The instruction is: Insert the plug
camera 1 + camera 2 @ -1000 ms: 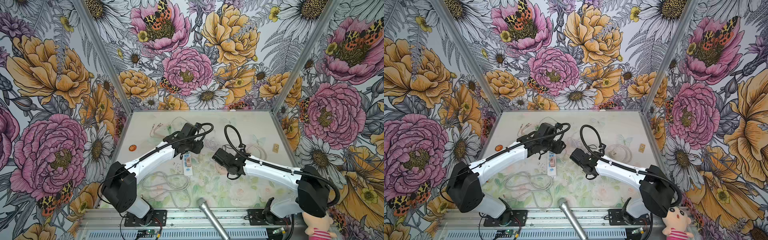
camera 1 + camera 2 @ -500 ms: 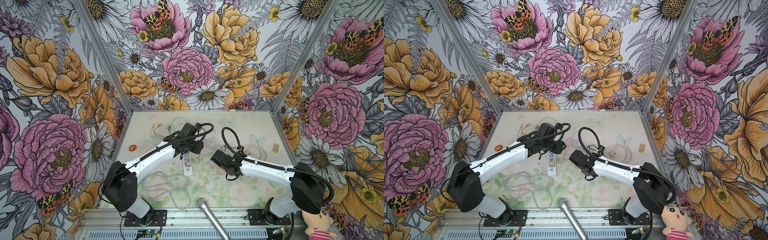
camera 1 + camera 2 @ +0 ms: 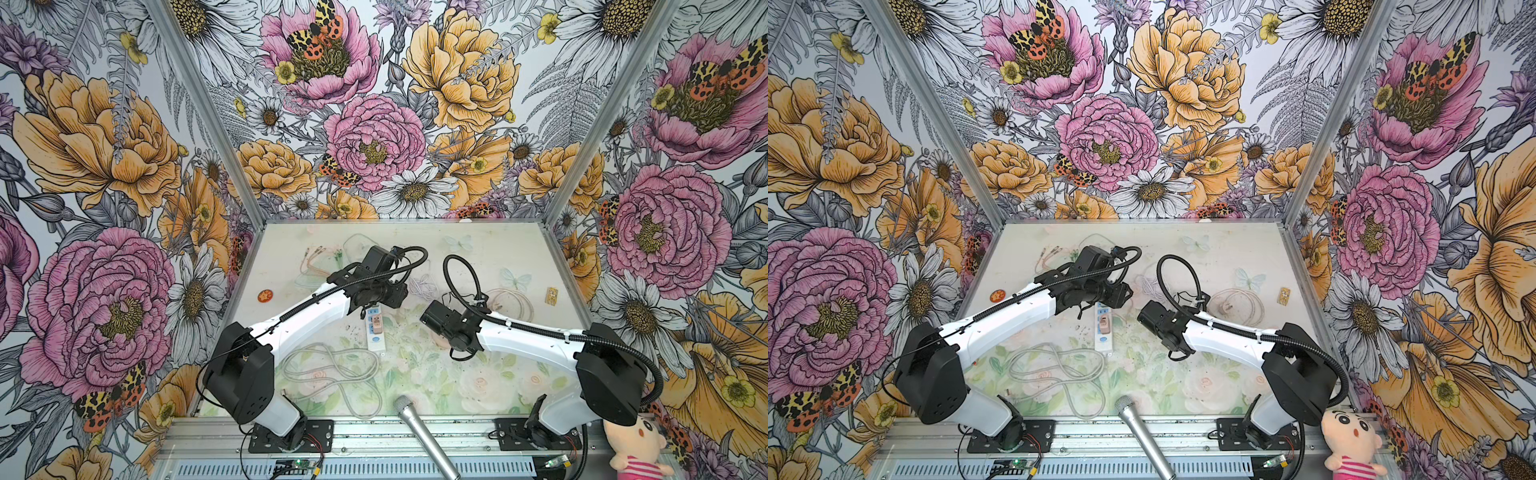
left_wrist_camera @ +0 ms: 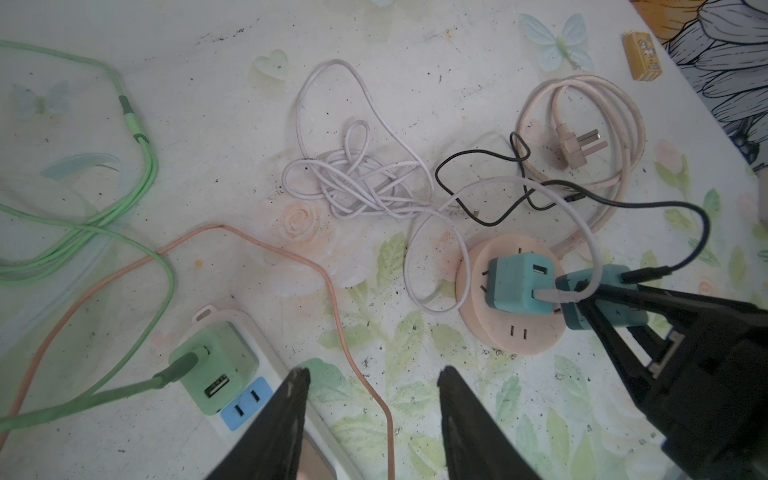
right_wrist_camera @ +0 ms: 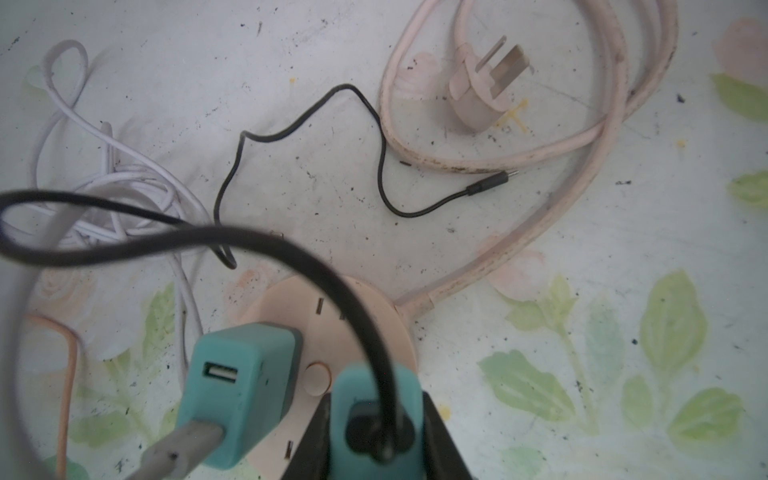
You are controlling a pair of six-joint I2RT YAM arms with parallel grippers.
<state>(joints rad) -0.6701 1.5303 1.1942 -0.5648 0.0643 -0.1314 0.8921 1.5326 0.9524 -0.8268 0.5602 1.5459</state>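
**Step in hand: seating the plug in the round socket**

The right claw (image 5: 374,419) is clenched on the plug (image 5: 351,390), a teal block with a black cable (image 5: 316,257) leaving its top. The plug sits over the round socket (image 5: 291,299), toward its rim and just beside the teal charger (image 5: 241,386) already seated there. You cannot tell whether the prongs have entered any slots, because the plug body hides them.

1. Square the plug to the face of the round socket. A tilted plug will likely jam on one prong.
2. Align the prongs with the free slots (image 4: 518,332) before you load them.
3. Press straight down with the grip firm. The push falls near the rim, so the round socket may tip or slide.
4. The left claw (image 4: 374,374) stands released and empty, well apart from the round socket, over the power strip (image 4: 266,353). If the round socket shifts, bring this claw to the opposite rim as a brace.
5. Check that neither the black cable nor the charger's grey cable (image 4: 557,296) lies between plug and socket face.
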